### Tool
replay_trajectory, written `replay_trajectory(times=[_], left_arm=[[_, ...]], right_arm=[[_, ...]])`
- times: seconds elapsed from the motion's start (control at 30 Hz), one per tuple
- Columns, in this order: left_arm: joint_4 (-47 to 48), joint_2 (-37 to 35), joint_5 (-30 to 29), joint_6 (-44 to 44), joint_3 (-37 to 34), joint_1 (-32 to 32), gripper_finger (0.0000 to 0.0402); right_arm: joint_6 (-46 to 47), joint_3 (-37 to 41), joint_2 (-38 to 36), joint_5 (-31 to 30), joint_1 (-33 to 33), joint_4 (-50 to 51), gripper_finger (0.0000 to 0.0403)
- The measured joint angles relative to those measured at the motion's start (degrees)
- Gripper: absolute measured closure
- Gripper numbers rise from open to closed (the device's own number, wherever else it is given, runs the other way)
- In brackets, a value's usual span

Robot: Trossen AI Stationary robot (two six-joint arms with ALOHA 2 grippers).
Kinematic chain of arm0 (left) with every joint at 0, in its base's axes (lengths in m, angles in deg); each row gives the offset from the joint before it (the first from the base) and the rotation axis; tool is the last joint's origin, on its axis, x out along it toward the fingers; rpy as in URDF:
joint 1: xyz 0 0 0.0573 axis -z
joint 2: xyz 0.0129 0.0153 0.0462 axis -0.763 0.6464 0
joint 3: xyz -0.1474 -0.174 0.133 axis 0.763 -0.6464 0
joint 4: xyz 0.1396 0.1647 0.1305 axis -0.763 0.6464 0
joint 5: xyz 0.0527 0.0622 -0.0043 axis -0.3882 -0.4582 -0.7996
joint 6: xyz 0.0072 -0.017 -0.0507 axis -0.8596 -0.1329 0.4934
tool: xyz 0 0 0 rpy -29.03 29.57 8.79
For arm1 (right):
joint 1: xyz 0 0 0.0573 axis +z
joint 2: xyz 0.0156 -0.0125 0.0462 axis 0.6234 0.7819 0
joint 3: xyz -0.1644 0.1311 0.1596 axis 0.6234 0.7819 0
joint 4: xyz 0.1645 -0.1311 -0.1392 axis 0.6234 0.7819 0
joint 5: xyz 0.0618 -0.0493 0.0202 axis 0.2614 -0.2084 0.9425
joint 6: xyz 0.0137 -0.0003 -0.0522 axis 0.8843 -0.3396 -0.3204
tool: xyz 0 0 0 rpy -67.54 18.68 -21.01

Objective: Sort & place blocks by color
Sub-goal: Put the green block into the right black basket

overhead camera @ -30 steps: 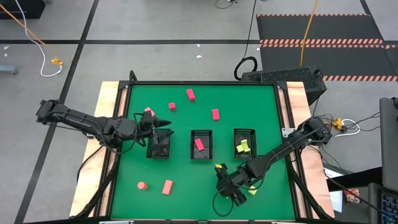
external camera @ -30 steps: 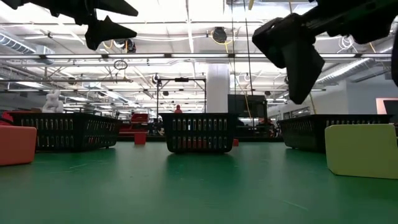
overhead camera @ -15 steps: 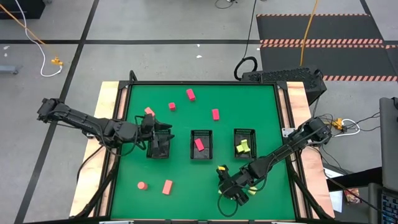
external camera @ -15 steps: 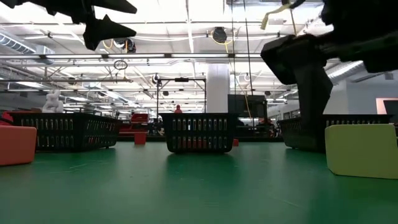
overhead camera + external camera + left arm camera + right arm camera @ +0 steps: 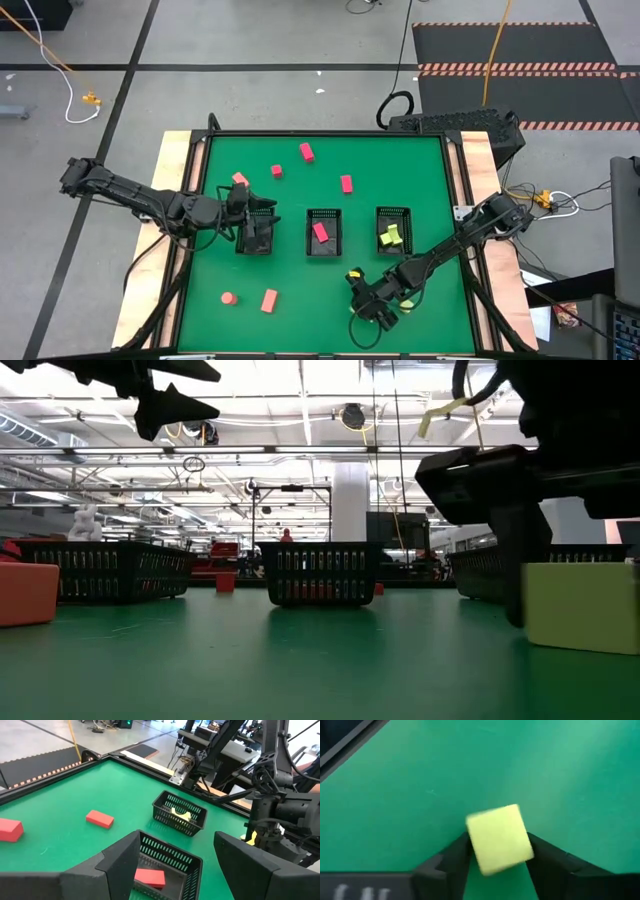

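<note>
My right gripper (image 5: 499,865) is open and low over the table's near right part, one finger on each side of a yellow-green cube (image 5: 499,839) that rests flat on the mat (image 5: 580,605). My left gripper (image 5: 170,870) is open and empty, hovering above the left mesh basket (image 5: 257,233). A pink-red block (image 5: 320,232) lies in the middle basket. Yellow-green pieces (image 5: 390,237) lie in the right basket. Red blocks (image 5: 306,152) lie loose on the far half. A red cylinder (image 5: 228,297) and a salmon bar (image 5: 268,300) lie near the left front. My right gripper comes from above, pointing down. Its fingers (image 5: 547,857) stand close against two opposite sides of the yellow-green cube. I cannot tell whether they touch it. The cube sits on the mat.
Three black mesh baskets stand in a row across the mat's middle (image 5: 323,232). A raised black frame (image 5: 325,134) borders the green mat. Open mat lies between the baskets and the near edge (image 5: 300,660). Beyond the table is a workshop room.
My right gripper has come down from above the mat until its fingers stand around the yellow-green cube, shifting a little toward the table's near edge. The cube has stayed in place.
</note>
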Motion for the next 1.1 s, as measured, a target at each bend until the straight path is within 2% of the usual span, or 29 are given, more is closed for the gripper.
replay_trajectory(times=[0.1,0.23,0.37,0.47,0.67,0.73,0.83,1.0,1.1], left_arm=[[-0.2,0.0,0.0,0.0,0.0,0.0,0.0147],[-1.2,0.0,0.0,-0.2,0.0,0.0,0.0147],[-1.4,0.0,0.0,-0.6,0.0,0.0,0.0147],[-1.4,0.0,0.0,-0.5,0.0,0.0,0.0147],[-1.4,0.0,0.0,-0.3,0.0,0.0,0.0147],[-1.4,0.0,0.0,-0.3,0.0,0.0,0.0147],[-1.3,0.0,0.0,-0.3,0.0,0.0,0.0147],[-1.4,0.0,0.0,-0.3,0.0,0.0,0.0147],[-1.4,0.0,0.0,-0.4,0.0,0.0,0.0147]], right_arm=[[0.3,0.0,-0.2,-0.1,0.0,0.0,0.0279],[1.7,-0.2,-3.2,-3.6,-0.1,0.9,0.0279],[3.6,-1.2,-10.2,-9.3,-1.2,5.6,0.0279],[7.7,-1.2,-16.5,-13.5,-2.5,14.2,0.0279],[20.0,-1.2,-27.2,-19.4,-7.1,40.1,0.0279],[24.2,-1.1,-29.3,-19.9,-9.0,46.9,0.0279],[28.0,0.0,-30.9,-18.2,-11.8,51.8,0.0279],[30.5,3.0,-31.0,-12.3,-14.5,52.1,0.0279],[32.9,5.3,-30.8,-11.3,-15.1,51.6,0.0279]])
